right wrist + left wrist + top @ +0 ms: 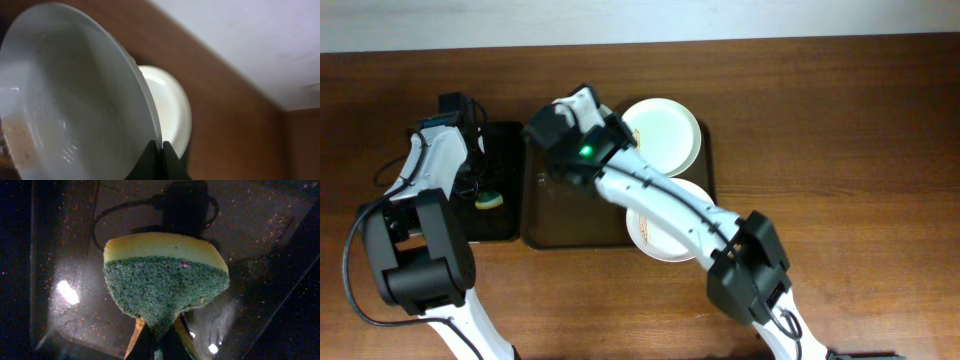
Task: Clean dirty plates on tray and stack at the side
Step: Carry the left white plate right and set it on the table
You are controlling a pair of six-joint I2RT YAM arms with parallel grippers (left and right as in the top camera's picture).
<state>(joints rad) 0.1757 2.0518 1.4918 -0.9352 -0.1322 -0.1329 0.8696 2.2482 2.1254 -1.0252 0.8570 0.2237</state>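
The held plate (75, 110) is lifted above the back of the tray (560, 215), with the right hand (159, 150) clenched on its rim. The dark fingertips pinch the edge from both sides, and the plate's hollow face has a few faint brown specks low on the left. Just behind it a second plate (172, 110) shows its pale rim; from overhead the two overlap closely, and I cannot tell whether they touch. A third plate (660, 245) lies nearer the front of the tray, partly under the right arm, with thin orange streaks on it and its near edge reaching past the tray's rim.

To the left, just beside the tray, is a narrower black tray (505, 150). Over it the left hand (159, 335) grasps a sponge (165, 285) by its lower tip, green scrub face toward the camera, yellow layer at the top. Both trays rest on the brown wooden bench (840, 130).
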